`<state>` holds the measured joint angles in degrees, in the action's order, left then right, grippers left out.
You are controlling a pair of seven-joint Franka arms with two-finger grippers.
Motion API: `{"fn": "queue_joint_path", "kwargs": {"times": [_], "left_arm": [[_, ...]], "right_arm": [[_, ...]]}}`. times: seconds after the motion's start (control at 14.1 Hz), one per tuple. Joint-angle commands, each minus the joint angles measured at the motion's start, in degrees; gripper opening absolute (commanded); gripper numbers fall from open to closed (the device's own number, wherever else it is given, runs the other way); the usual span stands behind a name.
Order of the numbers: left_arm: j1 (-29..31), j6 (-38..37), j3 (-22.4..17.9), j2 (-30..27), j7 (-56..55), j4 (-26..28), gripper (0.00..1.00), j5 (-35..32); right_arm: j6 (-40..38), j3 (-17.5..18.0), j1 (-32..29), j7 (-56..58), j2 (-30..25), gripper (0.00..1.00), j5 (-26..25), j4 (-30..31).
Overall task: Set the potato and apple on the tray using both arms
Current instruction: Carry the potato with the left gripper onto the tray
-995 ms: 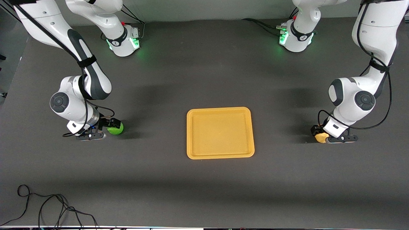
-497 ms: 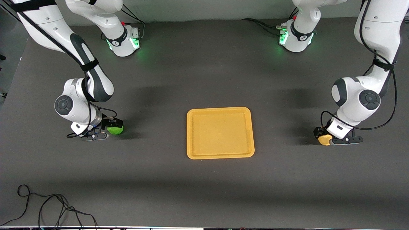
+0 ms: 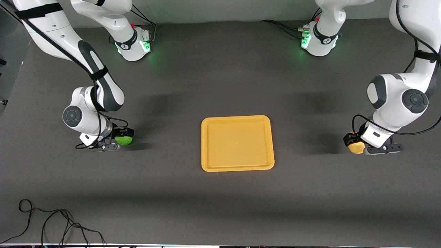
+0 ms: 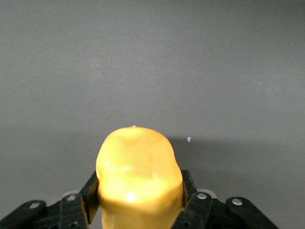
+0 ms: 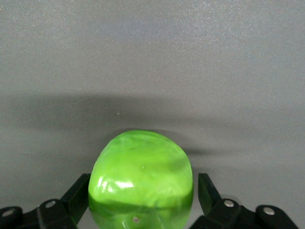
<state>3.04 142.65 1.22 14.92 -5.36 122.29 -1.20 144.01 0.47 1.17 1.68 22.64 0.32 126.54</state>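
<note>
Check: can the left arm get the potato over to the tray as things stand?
Probably yes. The left gripper is shut on the potato, and only bare table lies between it and the tray.

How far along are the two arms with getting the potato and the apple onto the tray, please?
Neither is placed: the tray holds nothing. The left gripper is shut on the potato. The right gripper brackets the apple, with a gap at one finger. Still to do: carrying both over and releasing them.
</note>
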Motion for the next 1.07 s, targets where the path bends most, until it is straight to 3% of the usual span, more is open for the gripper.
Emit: {"fn": "queue_joint_path", "kwargs": {"times": [0.0,0.14,0.64,0.85,0.99], "left_arm": [[-3.11,-4.03,-0.25,-3.31,-4.73,-0.03,0.48,-0.65],[-6.62,-5.88,-0.25,-4.99,-8.50,-0.03,0.48,-0.65],[-22.27,-12.04,-0.34,-6.84,-28.89,-0.03,0.48,-0.91],[-28.24,-11.43,-0.25,-4.30,-36.36,-0.99,0.48,-1.26],[-31.76,-12.04,-0.25,0.00,-41.11,-4.76,0.48,-1.35]], "right_arm": [[0.14,-0.21,0.41,-0.18,-0.31,0.63,-1.02,-0.95],[-1.44,-0.21,0.59,-0.36,-1.10,0.45,-0.93,-2.53],[-20.24,0.32,2.34,-0.62,-5.41,0.44,-0.05,-14.38],[-23.85,0.32,4.36,-3.42,-4.89,0.42,-0.05,-18.78],[-23.95,0.32,6.64,-6.23,-4.71,0.38,0.03,-19.93]]}}
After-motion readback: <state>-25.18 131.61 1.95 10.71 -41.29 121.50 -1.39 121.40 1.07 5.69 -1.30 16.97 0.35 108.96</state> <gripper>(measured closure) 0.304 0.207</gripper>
